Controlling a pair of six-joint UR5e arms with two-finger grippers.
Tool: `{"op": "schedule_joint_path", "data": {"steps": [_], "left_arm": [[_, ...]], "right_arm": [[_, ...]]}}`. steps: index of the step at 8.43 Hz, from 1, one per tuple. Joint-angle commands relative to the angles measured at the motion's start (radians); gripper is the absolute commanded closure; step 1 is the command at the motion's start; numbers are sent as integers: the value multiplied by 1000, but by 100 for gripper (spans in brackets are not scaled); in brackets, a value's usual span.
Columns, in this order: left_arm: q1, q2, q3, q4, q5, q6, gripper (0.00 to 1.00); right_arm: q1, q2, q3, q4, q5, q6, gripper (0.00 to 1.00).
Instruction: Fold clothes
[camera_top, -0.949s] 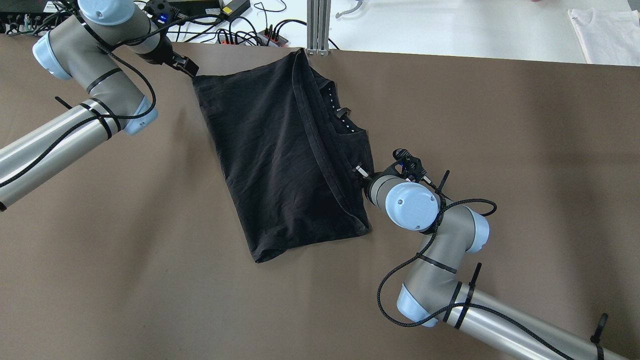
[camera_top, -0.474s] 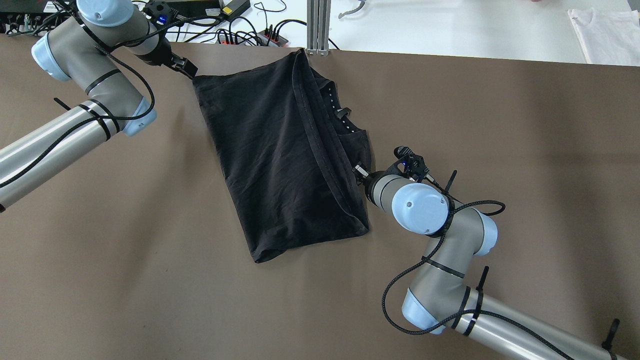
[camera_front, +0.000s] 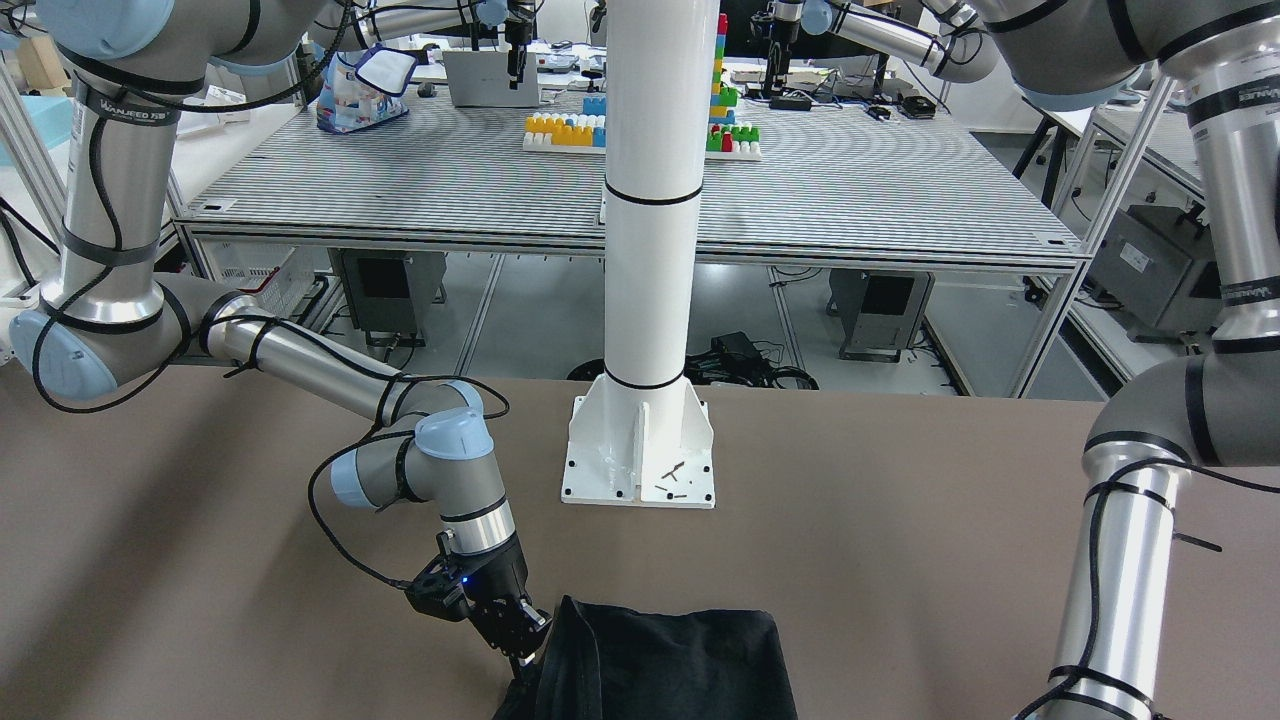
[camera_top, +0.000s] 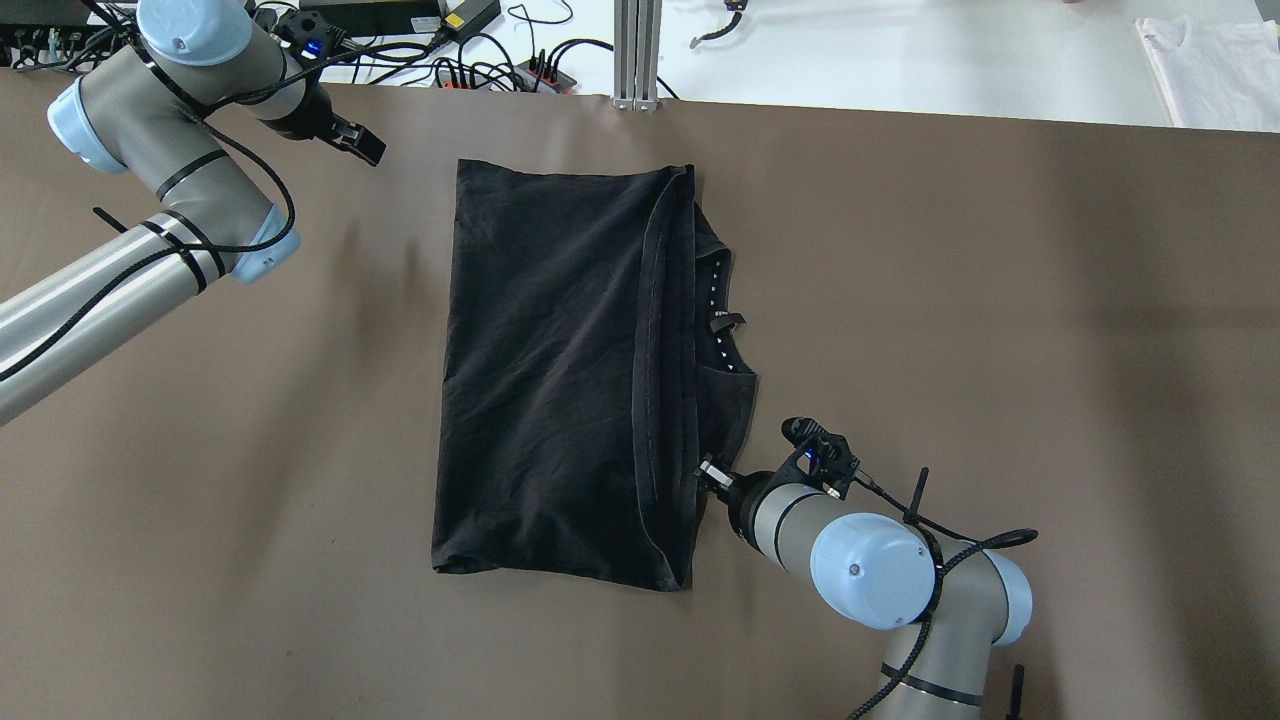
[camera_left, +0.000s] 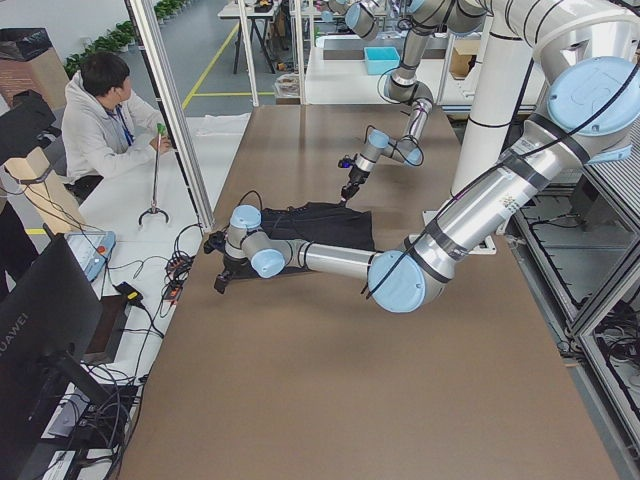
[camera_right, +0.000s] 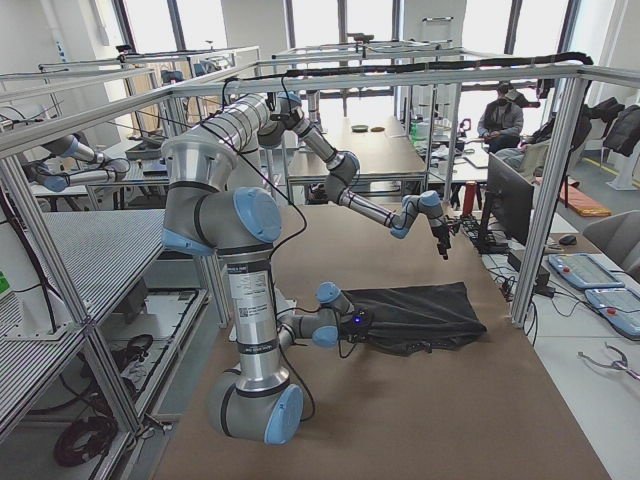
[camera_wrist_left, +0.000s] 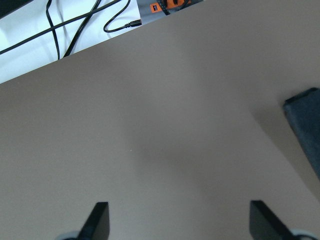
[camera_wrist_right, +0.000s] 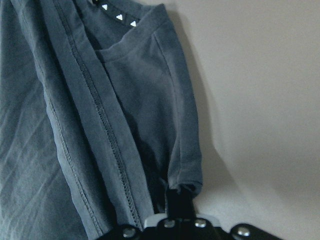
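Note:
A black shirt (camera_top: 560, 370) lies folded and flat in the middle of the brown table (camera_top: 1000, 300), its neckline with white studs at the right side. My right gripper (camera_top: 708, 472) is shut on the shirt's right edge near the front corner; the right wrist view shows its fingers (camera_wrist_right: 179, 200) pinching a fold of cloth (camera_wrist_right: 150, 115). My left gripper (camera_top: 365, 145) hovers open and empty to the left of the shirt's far left corner. In the left wrist view the gripper (camera_wrist_left: 180, 222) has only bare table between its fingertips, with the shirt corner (camera_wrist_left: 306, 120) at the right edge.
An aluminium post (camera_top: 635, 55) stands at the table's far edge, with cables and power strips (camera_top: 490, 60) behind it. A white garment (camera_top: 1210, 70) lies at the far right. The white mast base (camera_front: 640, 460) is bolted down on the robot's side. An operator (camera_left: 100, 130) sits beyond the far edge.
The left gripper was already open and has hardly moved. The right gripper has dragged its edge toward the robot. The shirt now lies flat and straight instead of stretched diagonally.

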Motion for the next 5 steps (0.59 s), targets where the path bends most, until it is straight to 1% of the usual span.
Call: {"op": "schedule_joint_path", "data": {"steps": [1, 2, 3, 4, 5], "left_arm": [[2, 6, -4, -2, 0, 0, 0], [2, 9, -17, -1, 0, -2, 0], [5, 28, -36, -1, 0, -15, 0], [8, 41, -61, -1, 0, -35, 0], [20, 51, -72, -1, 0, -41, 0]], "right_arm": [[-6, -32, 32, 0, -9, -24, 99], [-6, -52, 61, -10, -8, -61, 29], [-5, -61, 89, -41, -8, -195, 6], [-3, -58, 109, -73, -8, -275, 6], [7, -32, 108, -107, -8, -334, 6]]}}
